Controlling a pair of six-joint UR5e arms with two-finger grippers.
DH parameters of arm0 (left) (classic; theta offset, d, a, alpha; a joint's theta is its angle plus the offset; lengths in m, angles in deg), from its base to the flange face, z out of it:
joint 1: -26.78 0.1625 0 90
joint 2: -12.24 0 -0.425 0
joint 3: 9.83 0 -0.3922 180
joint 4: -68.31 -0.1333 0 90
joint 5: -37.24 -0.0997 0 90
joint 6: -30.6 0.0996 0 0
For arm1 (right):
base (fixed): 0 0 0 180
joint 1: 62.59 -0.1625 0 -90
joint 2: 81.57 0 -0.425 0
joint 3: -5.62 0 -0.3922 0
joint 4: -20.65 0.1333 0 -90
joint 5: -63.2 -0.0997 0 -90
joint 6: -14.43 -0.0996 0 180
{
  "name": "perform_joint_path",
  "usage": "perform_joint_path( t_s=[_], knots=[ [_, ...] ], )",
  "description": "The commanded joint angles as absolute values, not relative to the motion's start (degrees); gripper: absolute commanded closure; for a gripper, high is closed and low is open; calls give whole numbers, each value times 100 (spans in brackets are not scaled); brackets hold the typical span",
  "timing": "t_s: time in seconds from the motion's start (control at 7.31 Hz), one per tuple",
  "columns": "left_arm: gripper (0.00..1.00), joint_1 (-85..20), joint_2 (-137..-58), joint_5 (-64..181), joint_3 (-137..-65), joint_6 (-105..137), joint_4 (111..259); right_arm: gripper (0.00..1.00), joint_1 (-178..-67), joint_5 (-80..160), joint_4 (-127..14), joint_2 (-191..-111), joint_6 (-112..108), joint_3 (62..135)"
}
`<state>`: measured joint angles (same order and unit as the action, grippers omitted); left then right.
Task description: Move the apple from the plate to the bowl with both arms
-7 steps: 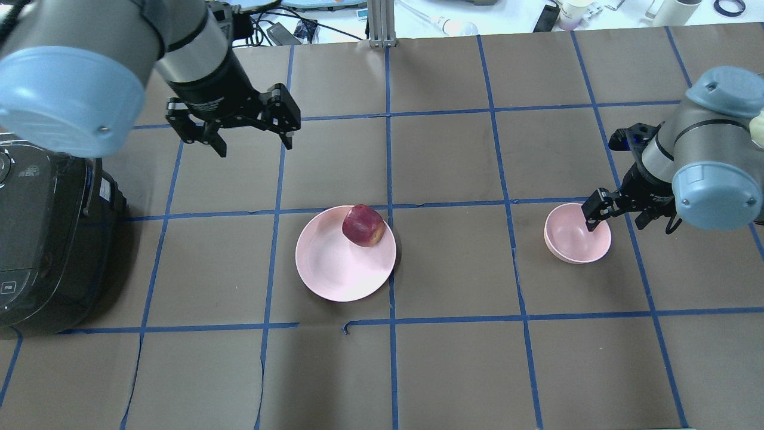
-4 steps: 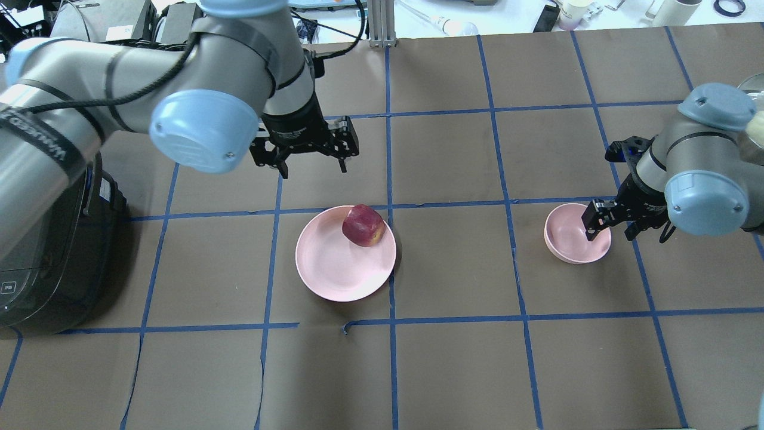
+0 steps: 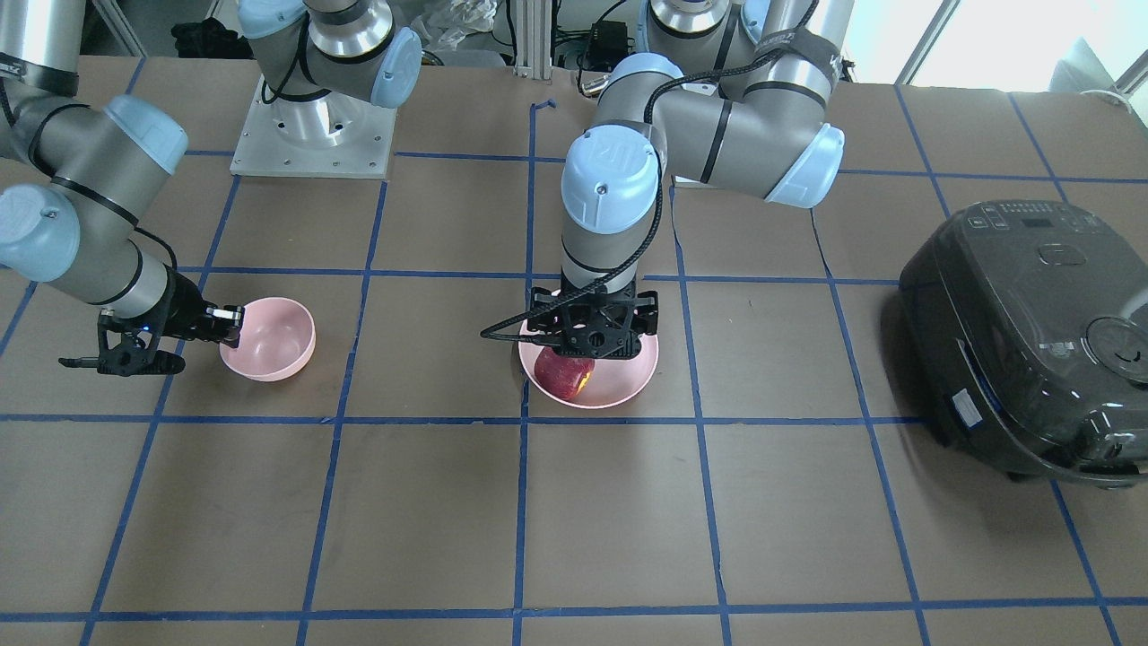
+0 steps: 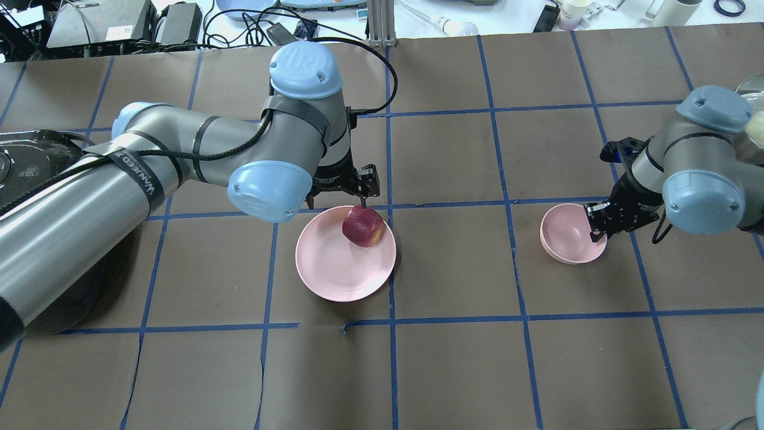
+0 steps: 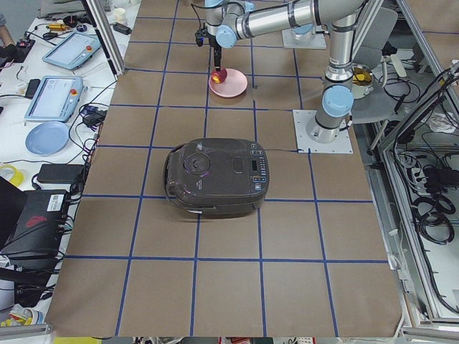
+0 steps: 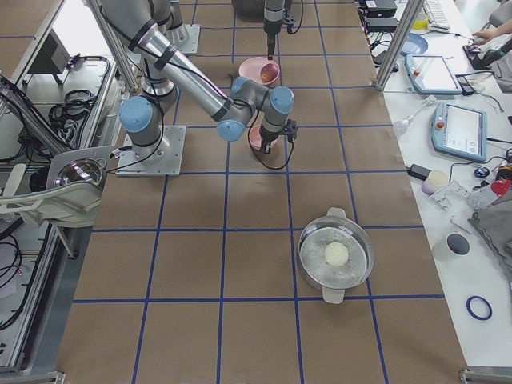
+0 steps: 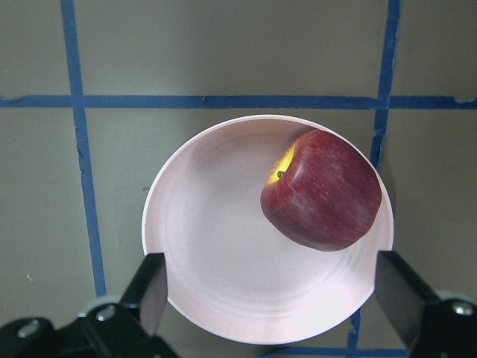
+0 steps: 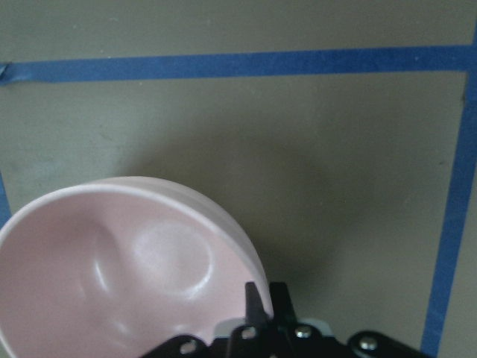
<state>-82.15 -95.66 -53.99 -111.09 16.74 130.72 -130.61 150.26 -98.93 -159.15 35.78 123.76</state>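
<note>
Overhead view, reading from the left edge. A black cooker (image 4: 30, 156) sits at far left, partly under the left arm (image 4: 179, 161) and well apart from the work; we judge it has no part in this job. The arm reaches from that edge to frame centre, wrist pointing down at the table (image 4: 453, 358). The left gripper (image 7: 272, 287) hangs over the plate (image 4: 340, 269) with its jaws spread wide. In its wrist view the fingers (image 7: 151, 291) stand at either side of the plate's near rim with nothing between them. The apple (image 4: 363, 227) lies on the plate, up against the upper right rim in the overhead view, stem side tipped over and yellow patch showing. It sits ahead of the finger line and nearer the right-hand finger, touching neither. We read the wide spread as made ready for the fruit's full width; the grasp is not yet made. Well to the right, past a bare square of table, stands the bowl (image 4: 567, 239), empty. The right gripper (image 4: 595, 229) is pinched together on the bowl's right rim, one finger inside and one outside. We take that hold as steadying the bowl to receive the apple.
</note>
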Motion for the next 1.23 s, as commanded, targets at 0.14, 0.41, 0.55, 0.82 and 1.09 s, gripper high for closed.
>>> perform_joint_path(
  t_s=[0.14, 0.41, 0.55, 0.82, 1.09],
  knots=[
    [0, -8519, -9841, -5425, -11205, 3125, 12685, 100, -13131, 14970, -9050, -16032, 3527, 11710],
    [0, -8519, -9990, -5601, -11257, 4242, 12510, 100, -13323, 14452, -8631, -16024, 2993, 11460],
    [0, -8519, -9991, -5584, -11310, 4282, 12492, 100, -13690, 14459, -8692, -16015, 2503, 11460],
    [0, -8519, -10113, -5566, -11319, 4273, 12465, 100, -14333, 14485, -8954, -15954, 1894, 11477],
    [30, -8519, -10175, -5584, -11319, 4299, 12430, 100, -14572, 14459, -9009, -15796, 1550, 11574]
  ],
)
